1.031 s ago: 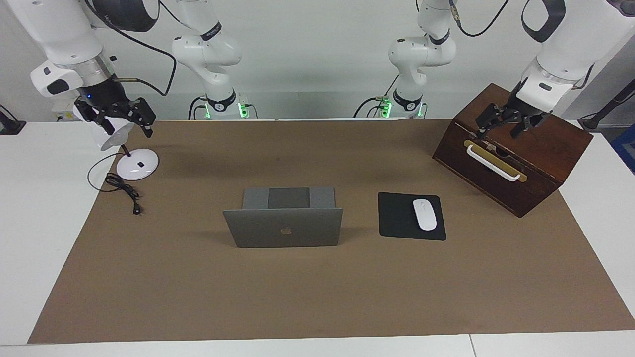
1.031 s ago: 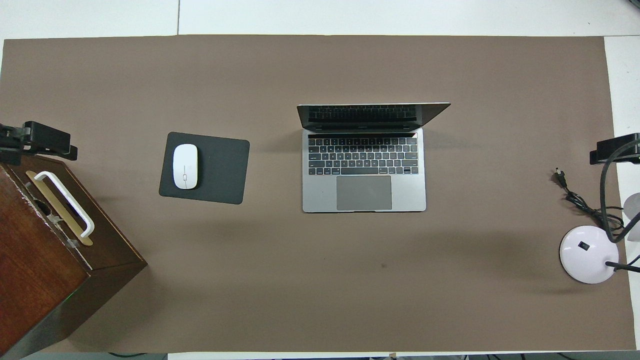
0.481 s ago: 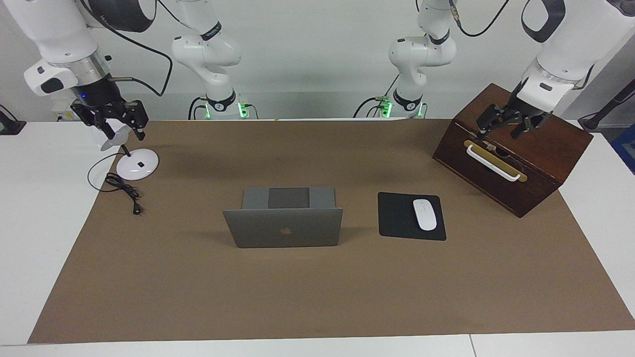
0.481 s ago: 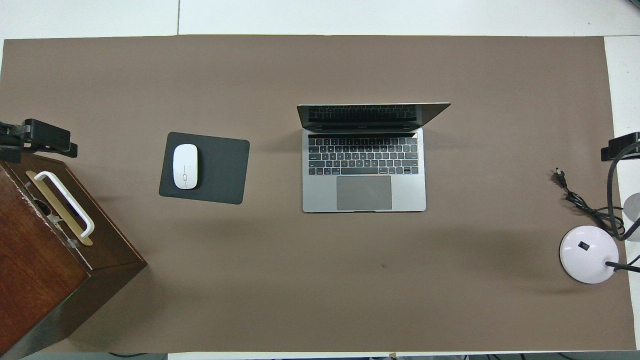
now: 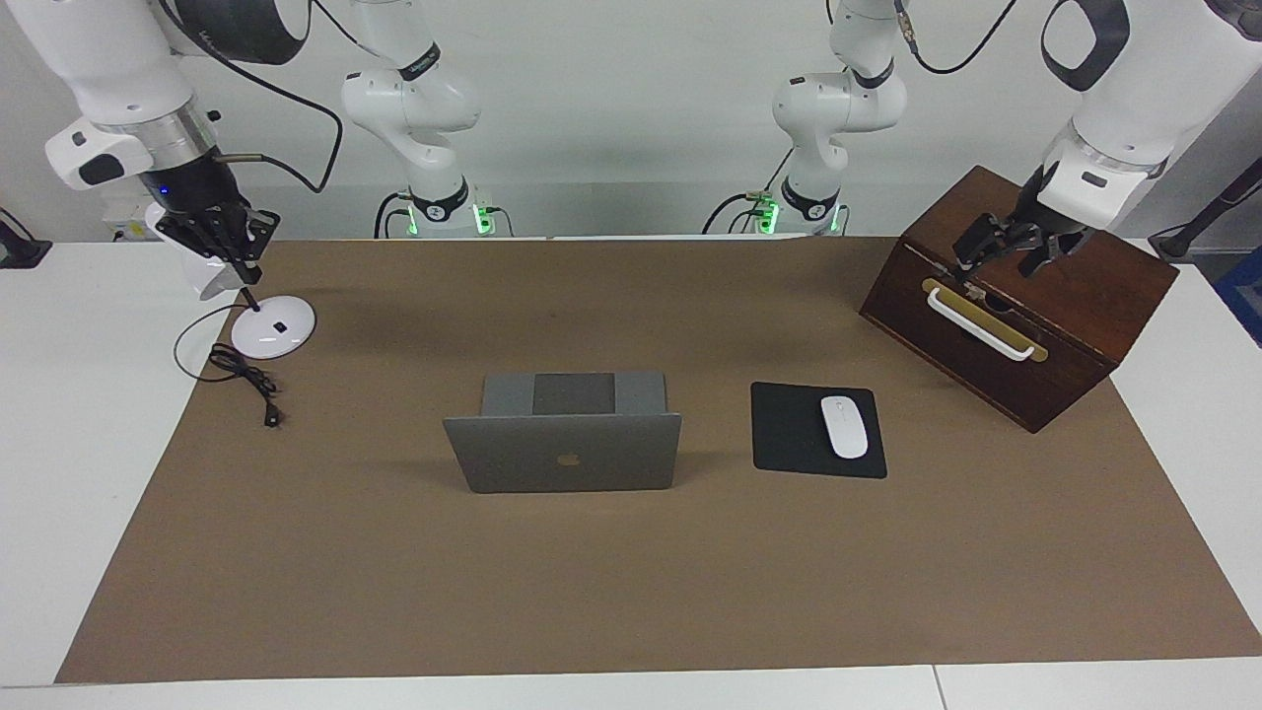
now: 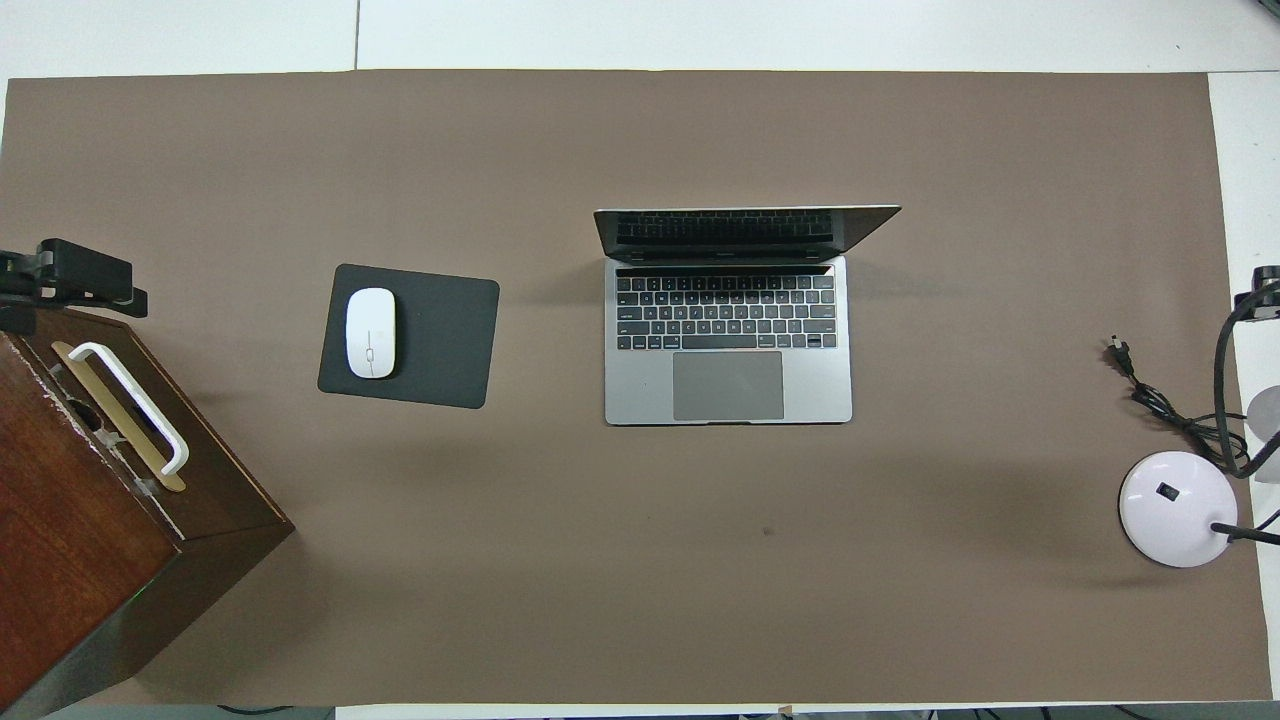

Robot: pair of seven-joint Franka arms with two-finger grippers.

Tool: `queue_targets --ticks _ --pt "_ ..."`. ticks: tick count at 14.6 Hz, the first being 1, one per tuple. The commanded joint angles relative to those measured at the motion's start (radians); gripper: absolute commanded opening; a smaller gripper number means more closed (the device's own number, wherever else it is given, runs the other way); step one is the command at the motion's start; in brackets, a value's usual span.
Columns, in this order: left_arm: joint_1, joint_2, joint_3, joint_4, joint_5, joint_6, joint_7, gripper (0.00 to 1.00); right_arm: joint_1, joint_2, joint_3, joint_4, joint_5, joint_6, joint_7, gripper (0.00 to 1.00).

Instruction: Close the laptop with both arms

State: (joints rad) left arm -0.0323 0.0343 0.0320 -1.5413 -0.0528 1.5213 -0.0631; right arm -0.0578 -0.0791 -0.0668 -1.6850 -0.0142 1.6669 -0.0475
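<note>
Brown mat [image 5: 631, 592] spread over a white table [image 5: 59, 444], covering most of it.

At the right arm's end: white desk lamp [image 5: 273, 326] on its round base at the mat's corner, black cable [image 5: 246, 380] looped and trailing beside it onto the mat. Right claw [image 5: 243, 272] hanging over the lamp, fingertips pressed together, gripping nothing. Seen from overhead only as a dark tip at the mat's edge.

Mid-mat: silver-grey laptop [image 5: 564, 452], open. Lid standing roughly upright, dark logo side turned away from the robots, screen and keyboard turned toward them. Base flat on the mat, trackpad at the edge nearest the robots. Touched by neither claw, well apart from both.

Just beside the laptop, toward the left arm's end: black mouse pad [image 5: 789, 434], lying flat and slightly askew, white mouse [image 5: 844, 426] resting on the part of it farther from the laptop.

At the left arm's end: dark wooden box [image 5: 1065, 296], set at an angle across the mat's corner, white handle [image 5: 981, 323] on a brass plate facing mid-table. Left claw [image 5: 1001, 261] poised over the box's top edge above that handle, fingers spread wide apart, empty. Cannot tell whether a fingertip touches the wood.
</note>
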Motion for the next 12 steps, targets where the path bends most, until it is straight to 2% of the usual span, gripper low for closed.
queue_targets --ticks 1,3,4,5,6,7,12 --pt "0.005 -0.034 -0.007 -0.043 0.005 0.04 -0.015 1.0 -0.019 -0.011 0.007 -0.028 0.002 0.055 -0.041 0.0" --pt "0.005 -0.034 -0.007 -0.046 0.005 0.046 -0.017 1.0 -0.02 -0.005 0.007 -0.025 0.002 0.103 -0.074 0.0" --pt "0.003 -0.033 -0.007 -0.046 0.005 0.056 -0.018 0.92 -0.022 -0.002 0.007 -0.022 0.002 0.115 -0.074 0.0" --pt "0.002 -0.033 -0.007 -0.046 0.005 0.06 -0.02 0.66 -0.02 0.01 0.007 -0.015 0.0 0.138 -0.075 0.0" --pt "0.002 -0.033 -0.007 -0.046 0.005 0.06 -0.02 0.28 -0.022 0.025 0.008 -0.009 -0.003 0.161 -0.081 0.0" --pt "0.002 -0.033 -0.007 -0.045 0.005 0.059 -0.02 0.02 -0.022 0.048 0.008 0.008 -0.001 0.19 -0.097 0.0" --pt "0.0 -0.028 -0.009 -0.042 0.001 0.062 -0.033 0.0 0.009 0.189 0.033 0.129 -0.001 0.328 -0.101 0.0"
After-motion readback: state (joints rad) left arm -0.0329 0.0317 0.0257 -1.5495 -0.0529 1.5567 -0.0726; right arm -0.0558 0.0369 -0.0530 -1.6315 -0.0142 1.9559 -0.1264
